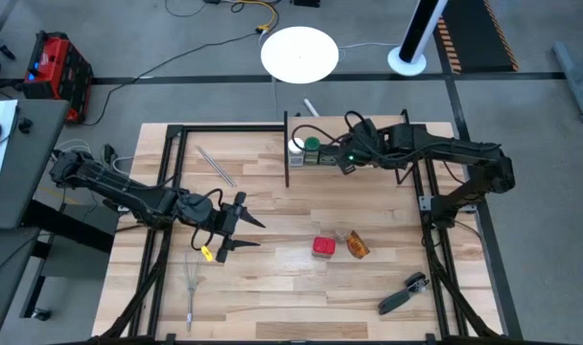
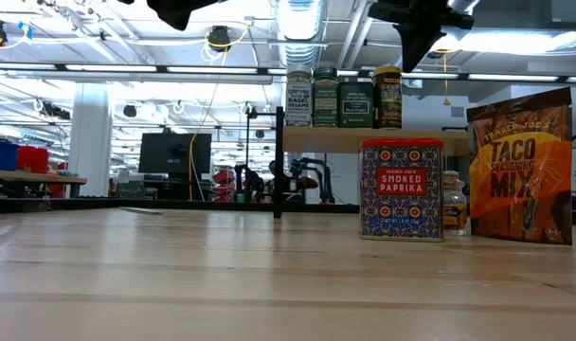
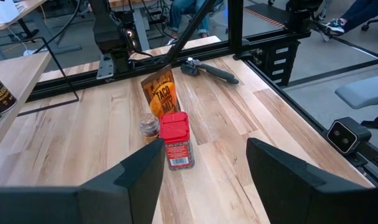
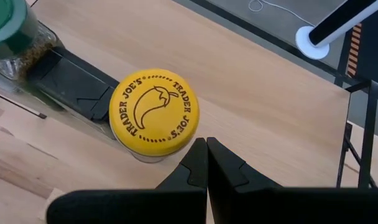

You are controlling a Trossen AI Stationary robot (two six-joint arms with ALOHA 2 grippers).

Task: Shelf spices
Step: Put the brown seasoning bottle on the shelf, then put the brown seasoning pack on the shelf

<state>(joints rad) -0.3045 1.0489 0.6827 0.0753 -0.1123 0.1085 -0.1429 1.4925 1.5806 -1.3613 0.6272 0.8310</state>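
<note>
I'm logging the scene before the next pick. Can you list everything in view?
Spice jars on pale wooden shelf: four, in a row.
Red smoked paprika tin: one, on table.
Orange taco seasoning packet: one, beside tin.
Small brown-filled glass jar: one, between them.
Black-handled tool: one, near right edge.
Wire whisk: one, near left.
Left claw: open, facing tin.
Right claw: shut, above yellow-capped jar.

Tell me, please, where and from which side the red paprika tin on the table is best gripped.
Probably grip the paprika tin across its narrow sides, near the red top, coming from above. It stands upright, and the small jar and taco packet crowd it on one side. The open left end effector already faces it.
</note>
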